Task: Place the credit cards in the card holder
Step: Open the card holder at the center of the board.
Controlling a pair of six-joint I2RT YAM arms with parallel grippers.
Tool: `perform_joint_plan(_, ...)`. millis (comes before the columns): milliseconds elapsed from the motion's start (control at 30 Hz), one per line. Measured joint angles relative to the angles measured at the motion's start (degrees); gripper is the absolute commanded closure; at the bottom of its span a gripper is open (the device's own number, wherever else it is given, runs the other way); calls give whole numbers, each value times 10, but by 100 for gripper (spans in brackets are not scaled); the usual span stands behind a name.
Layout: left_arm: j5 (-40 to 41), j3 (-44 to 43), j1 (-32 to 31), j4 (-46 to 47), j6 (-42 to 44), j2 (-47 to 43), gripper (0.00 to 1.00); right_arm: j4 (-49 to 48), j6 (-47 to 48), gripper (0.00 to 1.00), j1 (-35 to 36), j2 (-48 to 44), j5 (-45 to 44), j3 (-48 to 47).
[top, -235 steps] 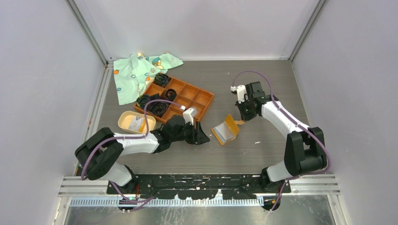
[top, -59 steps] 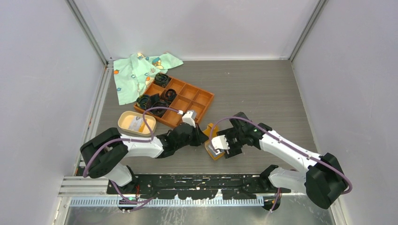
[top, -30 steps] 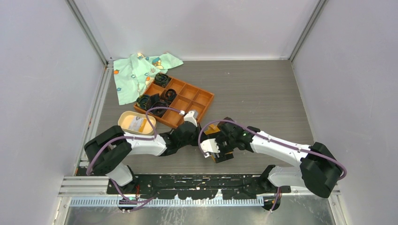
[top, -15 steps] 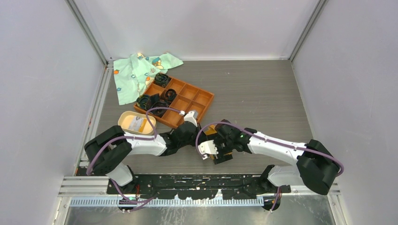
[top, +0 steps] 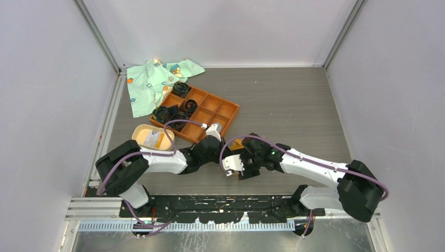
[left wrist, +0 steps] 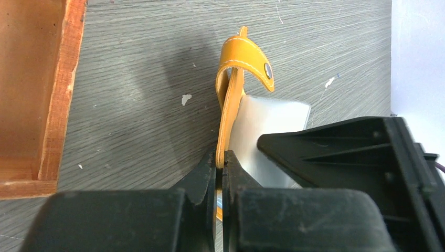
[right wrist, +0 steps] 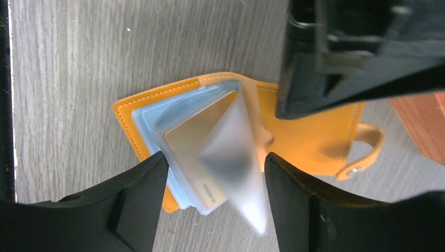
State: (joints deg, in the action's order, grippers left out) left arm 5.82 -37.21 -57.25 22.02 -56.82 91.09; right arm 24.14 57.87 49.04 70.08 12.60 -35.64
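The orange wallet lies open on the table. My left gripper is shut on its upright orange flap. Clear sleeves fill the wallet, and a pale silvery credit card sits in the top one. One translucent sleeve stands up, blurred, between the fingers of my right gripper. That gripper is open and hangs over the sleeves, one finger on each side. In the top view both grippers meet at the wallet. The beige oval tub sits to the left with a white card inside.
An orange grid tray holding black coiled bands stands behind the wallet; its corner shows in the left wrist view. A green patterned cloth lies at the back left.
The right arm came across from the far right to the wallet. Over the last second its jaws have narrowed a little around the sleeves. The left gripper has closed on the flap.
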Motion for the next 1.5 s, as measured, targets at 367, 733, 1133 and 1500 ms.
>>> perform_joint_plan(367,-8,-3,4,3,2,10,100,4,-6,31,-26,-40,0,0)
perform_joint_plan(733,-36,-8,4,6,5,22,100,5,-14,46,-49,-51,-2,-2)
perform_joint_plan(1133,-73,-42,10,1,37,37,80,38,-9,94,-54,-47,20,-15)
perform_joint_plan(1500,-89,-67,72,-39,95,-4,56,66,-74,99,-126,-35,31,-50)
